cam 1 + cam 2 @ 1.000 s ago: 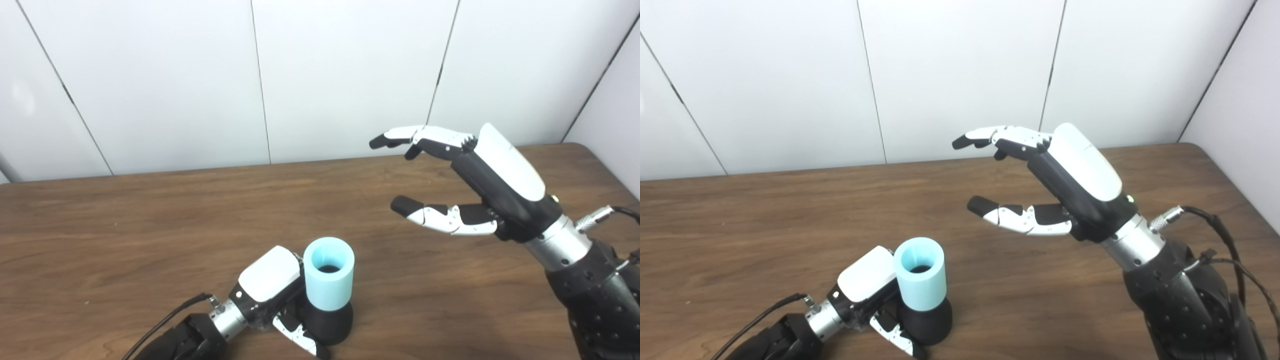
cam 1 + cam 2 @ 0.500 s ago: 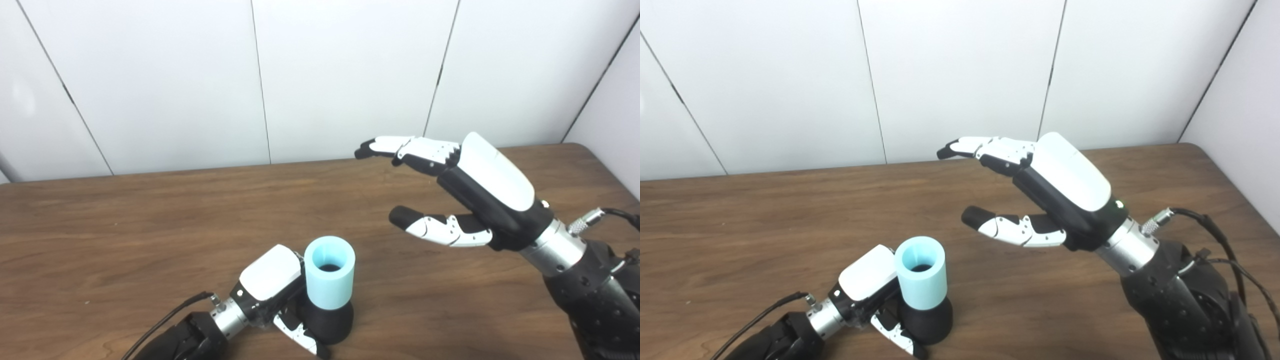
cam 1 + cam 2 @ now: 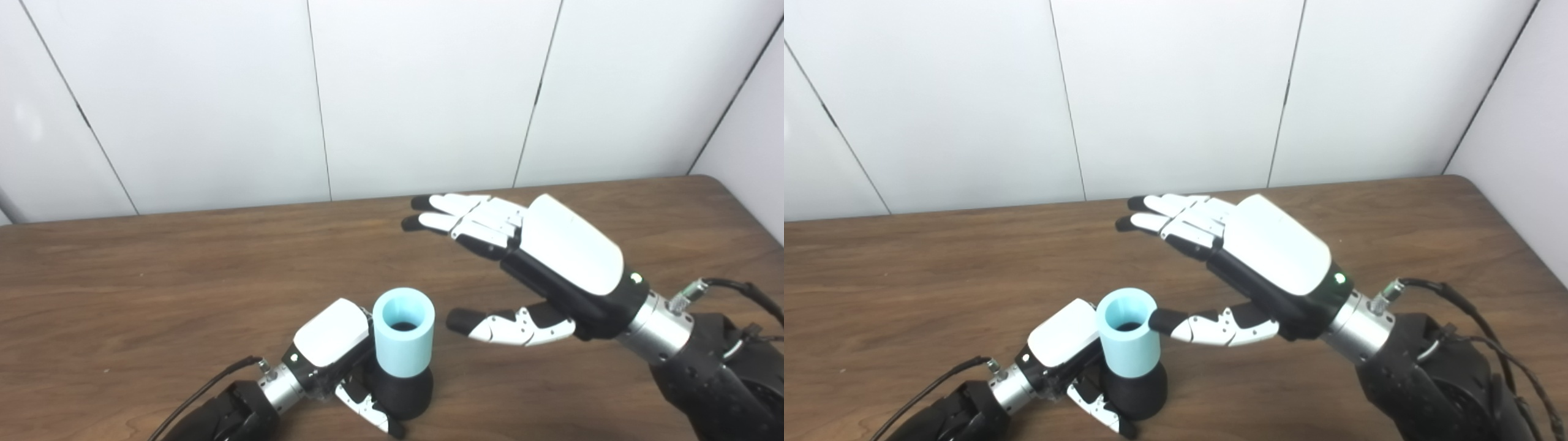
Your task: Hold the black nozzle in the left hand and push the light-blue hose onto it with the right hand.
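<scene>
At the lower middle of the frame, my left robot hand (image 3: 331, 349) grips the black nozzle (image 3: 401, 395) on the surface (image 3: 153, 275); the light-blue hose (image 3: 403, 334) sits upright on it. My right robot hand (image 3: 527, 263) is spread open, empty, just right of the hose.

One light-blue hose (image 3: 403, 340), one black nozzle (image 3: 401, 395), two robot hands, one wooden table (image 3: 153, 275).

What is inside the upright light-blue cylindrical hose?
Looking down the light-blue hose, only a dark round patch shows at the bottom. Its wall hides whether that is the black nozzle below, held by the left hand.
</scene>
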Robot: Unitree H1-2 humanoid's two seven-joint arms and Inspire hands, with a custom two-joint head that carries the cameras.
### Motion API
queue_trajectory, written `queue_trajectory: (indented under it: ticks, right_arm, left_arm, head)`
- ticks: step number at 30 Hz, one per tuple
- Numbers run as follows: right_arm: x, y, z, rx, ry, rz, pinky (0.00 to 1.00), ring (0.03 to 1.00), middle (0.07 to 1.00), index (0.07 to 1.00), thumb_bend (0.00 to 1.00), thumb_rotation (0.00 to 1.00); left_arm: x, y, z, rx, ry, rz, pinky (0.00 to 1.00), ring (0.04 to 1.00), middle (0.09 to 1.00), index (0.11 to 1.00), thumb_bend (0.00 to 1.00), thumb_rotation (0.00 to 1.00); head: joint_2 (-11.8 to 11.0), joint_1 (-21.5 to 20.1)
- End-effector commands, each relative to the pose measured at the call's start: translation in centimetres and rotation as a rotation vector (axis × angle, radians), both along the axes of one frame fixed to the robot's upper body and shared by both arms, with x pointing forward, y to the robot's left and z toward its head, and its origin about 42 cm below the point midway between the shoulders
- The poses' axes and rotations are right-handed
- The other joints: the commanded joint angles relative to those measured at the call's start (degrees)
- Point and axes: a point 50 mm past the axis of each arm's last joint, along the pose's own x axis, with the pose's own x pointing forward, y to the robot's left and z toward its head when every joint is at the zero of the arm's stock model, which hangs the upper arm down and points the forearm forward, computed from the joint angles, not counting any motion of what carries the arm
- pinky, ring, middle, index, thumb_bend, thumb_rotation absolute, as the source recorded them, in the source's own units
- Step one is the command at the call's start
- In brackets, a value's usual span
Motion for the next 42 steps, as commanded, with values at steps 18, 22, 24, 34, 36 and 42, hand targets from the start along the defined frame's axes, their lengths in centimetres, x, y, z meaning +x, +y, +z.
queue_trajectory:
  ticks: [18,22,24,34,36,42]
  right_arm:
    - [-1.2,0.8,-1.8,-0.173,-0.072,0.001,1.00,1.000,1.000,0.996,0.34,0.88]
    - [-1.4,0.9,-2.1,-0.177,-0.063,0.000,1.00,1.000,1.000,1.000,0.37,0.90]
    - [-1.4,1.0,-2.3,-0.174,-0.063,0.004,1.00,1.000,1.000,0.998,0.38,0.90]
    - [-1.8,1.2,-3.0,-0.191,-0.048,0.017,1.00,0.988,0.992,0.981,0.37,0.83]
    - [-1.9,1.2,-3.1,-0.191,-0.048,0.019,1.00,0.981,0.984,0.971,0.36,0.81]
    - [-1.9,1.3,-3.5,-0.207,-0.047,0.026,0.99,0.977,0.984,0.966,0.37,0.78]
  left_arm:
    - [-1.6,0.8,-3.1,0.067,0.079,0.024,0.10,0.157,0.221,0.482,0.52,0.04]
    - [-1.6,0.8,-3.1,0.065,0.078,0.024,0.09,0.145,0.205,0.482,0.52,0.04]
    - [-1.6,0.8,-3.1,0.070,0.075,0.023,0.09,0.145,0.204,0.482,0.52,0.04]
    - [-1.7,0.8,-3.0,0.071,0.069,0.019,0.09,0.145,0.205,0.482,0.52,0.04]
    - [-1.7,0.8,-3.0,0.072,0.069,0.018,0.09,0.145,0.206,0.482,0.52,0.04]
    - [-1.8,0.9,-2.9,0.070,0.079,0.018,0.10,0.153,0.217,0.482,0.52,0.04]
  head:
    - [0.11,0.30]
    - [0.16,0.34]
    - [0.16,0.34]
    - [0.40,0.50]
    - [0.44,0.55]
    - [0.52,0.57]
